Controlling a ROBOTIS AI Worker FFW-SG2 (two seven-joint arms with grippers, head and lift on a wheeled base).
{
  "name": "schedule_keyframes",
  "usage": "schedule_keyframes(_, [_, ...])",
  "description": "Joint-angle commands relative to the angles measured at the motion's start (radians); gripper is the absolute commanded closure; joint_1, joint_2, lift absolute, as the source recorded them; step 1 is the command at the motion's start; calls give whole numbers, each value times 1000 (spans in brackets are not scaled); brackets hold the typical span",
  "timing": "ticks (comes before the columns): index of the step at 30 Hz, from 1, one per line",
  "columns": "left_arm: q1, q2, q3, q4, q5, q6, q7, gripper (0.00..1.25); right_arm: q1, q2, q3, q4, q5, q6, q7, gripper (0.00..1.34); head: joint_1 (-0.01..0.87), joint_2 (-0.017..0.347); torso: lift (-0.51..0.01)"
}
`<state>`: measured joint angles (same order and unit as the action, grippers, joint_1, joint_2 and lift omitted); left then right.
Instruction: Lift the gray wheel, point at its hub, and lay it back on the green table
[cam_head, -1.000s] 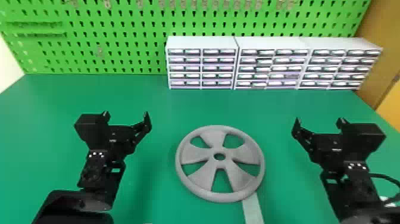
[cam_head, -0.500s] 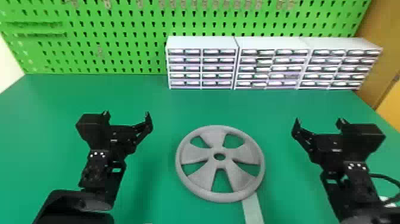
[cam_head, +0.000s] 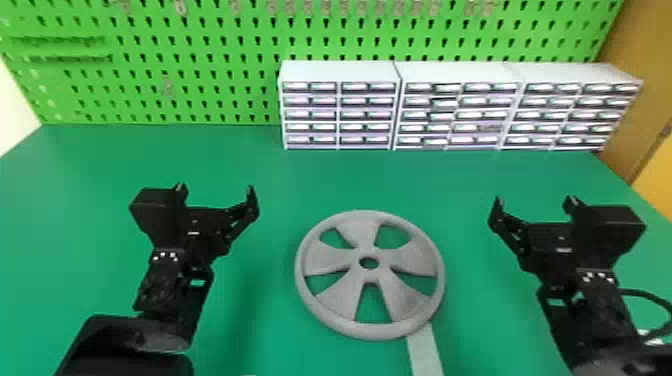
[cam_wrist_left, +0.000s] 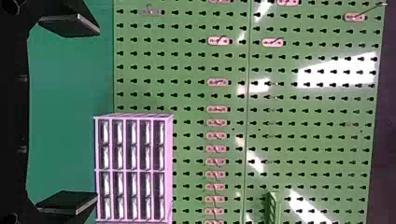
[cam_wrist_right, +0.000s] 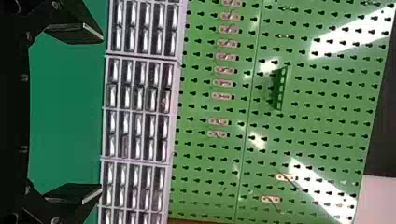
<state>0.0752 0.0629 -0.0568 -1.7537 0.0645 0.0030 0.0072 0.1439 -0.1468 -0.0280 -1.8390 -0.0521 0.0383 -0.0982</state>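
As the wheel (cam_head: 342, 297) lies flat, hub (cam_head: 369, 273) upward, left pincer (cam_head: 216, 189) wide, right pincer (cam_head: 534, 200) wide

The wheel (cam_head: 340, 300) lies on the table (cam_head: 260, 165). Left of it: left gripper (cam_head: 215, 189); right: right gripper (cam_head: 534, 200); behind: drawer cabinets (cam_head: 460, 72).
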Motion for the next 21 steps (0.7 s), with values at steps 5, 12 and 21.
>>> schedule_keyframes(5, [-3,0,-2,5,3,0,-7,53,-3,1,-1,1,0,0,0,170,692,48,-93])
schedule_keyframes(12, [-2,0,-2,5,5,0,-7,53,-3,3,-1,1,3,0,0,170,692,48,-93])
schedule_keyframes(21, [-2,0,-3,5,6,-5,-7,53,0,6,-3,1,3,0,0,168,692,48,-93])
